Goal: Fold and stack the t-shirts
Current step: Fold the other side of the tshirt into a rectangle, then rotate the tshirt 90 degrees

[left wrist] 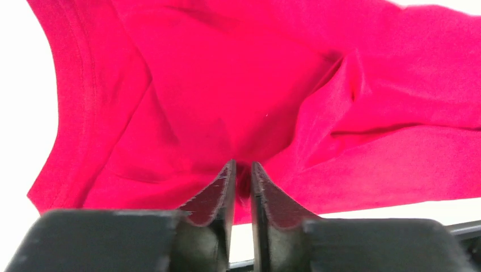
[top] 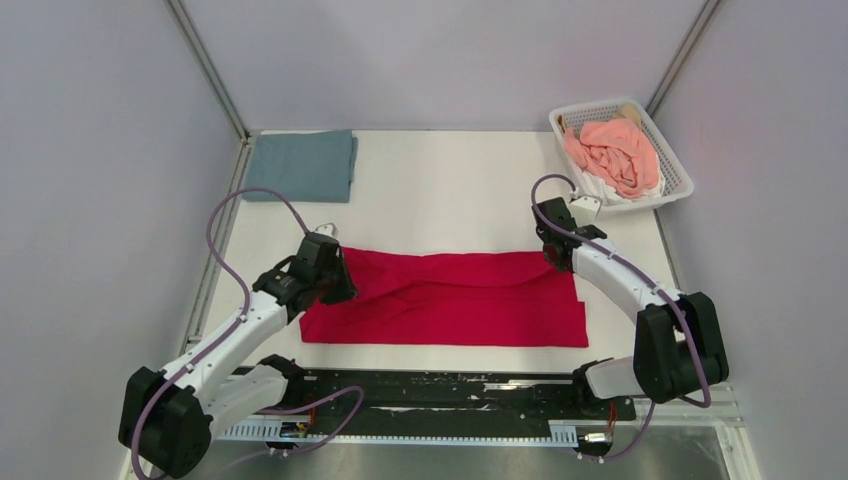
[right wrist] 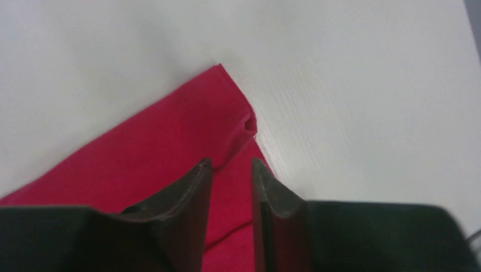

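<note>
A bright red t-shirt [top: 450, 300] lies across the middle of the table as a long folded band. My left gripper [top: 338, 283] is at its left end. In the left wrist view that gripper [left wrist: 243, 165] is slightly open and empty above the red cloth [left wrist: 227, 85], which lies creased there. My right gripper [top: 556, 252] is over the shirt's far right corner. In the right wrist view it [right wrist: 230, 163] stands a little open above the flat red corner [right wrist: 142, 164]. A folded grey-blue t-shirt [top: 300, 165] lies at the far left.
A white lattice basket [top: 683, 178] at the far right corner holds a crumpled salmon-pink t-shirt [top: 615, 155] and a white one [top: 600, 188] beneath it. A black rail [top: 430, 385] runs along the near edge between the arm bases. Grey walls close in three sides.
</note>
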Robot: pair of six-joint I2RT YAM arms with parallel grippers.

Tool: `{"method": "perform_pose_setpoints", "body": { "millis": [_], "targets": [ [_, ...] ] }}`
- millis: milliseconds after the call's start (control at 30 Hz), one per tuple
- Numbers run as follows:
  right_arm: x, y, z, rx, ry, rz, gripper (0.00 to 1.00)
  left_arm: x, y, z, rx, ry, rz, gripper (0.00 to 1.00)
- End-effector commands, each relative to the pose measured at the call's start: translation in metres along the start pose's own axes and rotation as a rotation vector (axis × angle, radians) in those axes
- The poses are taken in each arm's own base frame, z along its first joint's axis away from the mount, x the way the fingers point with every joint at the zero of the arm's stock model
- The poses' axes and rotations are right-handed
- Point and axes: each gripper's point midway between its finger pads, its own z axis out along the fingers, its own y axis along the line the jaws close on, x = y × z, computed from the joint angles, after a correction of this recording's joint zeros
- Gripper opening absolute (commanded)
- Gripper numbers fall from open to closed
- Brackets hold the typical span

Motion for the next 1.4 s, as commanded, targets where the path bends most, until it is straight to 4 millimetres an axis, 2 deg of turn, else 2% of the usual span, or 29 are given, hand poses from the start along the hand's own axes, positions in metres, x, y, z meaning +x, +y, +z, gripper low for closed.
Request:
{"method": "perform_pose_setpoints", "body": {
  "millis": [0,33,67,100,133,167,200,267,333,433,467,500,533,567,633,733,767,867,1000,1133,1167,1200,1233,1267,1300,1333,1367],
  "targets": [
    [0.022,-0.030,-0.004,0.126,0.050,0.004,0.49,0.017,0.012,-0.003,-0.058,0.051,-0.072,0.30],
    [0.025,-0.035,-0.006,0.145,0.062,0.003,0.55,0.024,0.013,-0.005,-0.062,0.080,-0.078,0.34],
    [0.026,-0.041,-0.009,0.166,0.064,0.008,0.62,0.026,0.012,-0.008,-0.054,0.089,-0.080,0.48],
    [0.026,-0.047,-0.013,0.187,0.062,0.019,0.71,0.032,0.013,-0.011,-0.053,0.112,-0.084,0.55],
    [0.022,-0.051,-0.018,0.195,0.048,0.040,0.80,0.031,0.012,-0.015,-0.040,0.099,-0.084,0.74],
    [0.017,-0.053,-0.023,0.192,0.034,0.061,0.83,0.033,0.009,-0.019,-0.017,0.106,-0.079,0.87],
    [0.012,-0.053,-0.028,0.174,0.018,0.085,0.92,0.028,0.005,-0.024,0.011,0.079,-0.075,0.97],
    [-0.001,-0.043,-0.037,0.093,-0.014,0.125,0.99,0.016,-0.005,-0.031,0.068,0.025,-0.053,1.00],
    [-0.013,-0.021,-0.045,-0.058,-0.045,0.114,1.00,0.001,-0.018,-0.032,0.117,-0.028,-0.040,1.00],
    [-0.020,0.038,-0.060,-0.419,-0.071,0.013,1.00,-0.024,-0.047,-0.028,0.219,-0.078,-0.026,1.00],
    [-0.017,0.060,-0.068,-0.550,-0.062,-0.016,1.00,-0.025,-0.050,-0.018,0.214,-0.056,-0.030,1.00],
    [-0.007,0.082,-0.077,-0.693,-0.024,-0.047,1.00,-0.036,-0.060,-0.016,0.236,-0.074,-0.035,1.00],
    [-0.004,0.095,-0.080,-0.759,-0.008,-0.052,1.00,-0.035,-0.062,-0.001,0.224,-0.042,-0.037,1.00],
    [0.002,0.107,-0.081,-0.815,0.025,-0.059,1.00,-0.040,-0.067,0.003,0.222,-0.036,-0.051,1.00],
    [0.012,0.123,-0.076,-0.862,0.085,-0.064,1.00,-0.032,-0.061,0.034,0.152,0.049,-0.085,1.00],
    [0.023,0.131,-0.052,-0.813,0.136,-0.065,1.00,-0.035,-0.058,0.065,0.142,0.084,-0.153,1.00],
    [0.028,0.132,-0.043,-0.788,0.160,-0.066,1.00,-0.033,-0.048,0.081,0.111,0.117,-0.183,1.00],
    [0.036,0.133,-0.028,-0.745,0.188,-0.072,1.00,-0.035,-0.048,0.104,0.135,0.186,-0.245,1.00],
    [0.048,0.123,-0.014,-0.703,0.227,-0.060,1.00,-0.041,-0.047,0.136,0.120,0.235,-0.258,1.00],
    [0.049,0.103,-0.004,-0.680,0.270,0.035,1.00,-0.072,-0.059,0.164,0.143,0.267,-0.231,1.00],
    [0.048,0.100,-0.004,-0.684,0.277,0.054,1.00,-0.094,-0.068,0.176,0.162,0.252,-0.223,1.00],
    [0.048,0.098,-0.005,-0.693,0.280,0.059,1.00,-0.097,-0.074,0.178,0.193,0.286,-0.192,1.00],
    [0.050,0.099,-0.009,-0.712,0.291,0.052,1.00,-0.123,-0.086,0.192,0.233,0.269,-0.170,1.00],
    [0.055,0.101,-0.015,-0.749,0.313,0.042,1.00,-0.156,-0.106,0.188,0.284,0.247,-0.130,1.00],
    [0.063,0.104,-0.023,-0.793,0.351,0.035,1.00,-0.140,-0.092,0.207,0.231,0.340,-0.148,1.00],
    [0.076,0.105,-0.031,-0.830,0.402,0.026,1.00,-0.183,-0.112,0.204,0.280,0.264,-0.087,1.00],
    [0.088,0.106,-0.040,-0.870,0.453,0.019,1.00,-0.165,-0.100,0.223,0.245,0.356,-0.105,1.00]
  ]
}}
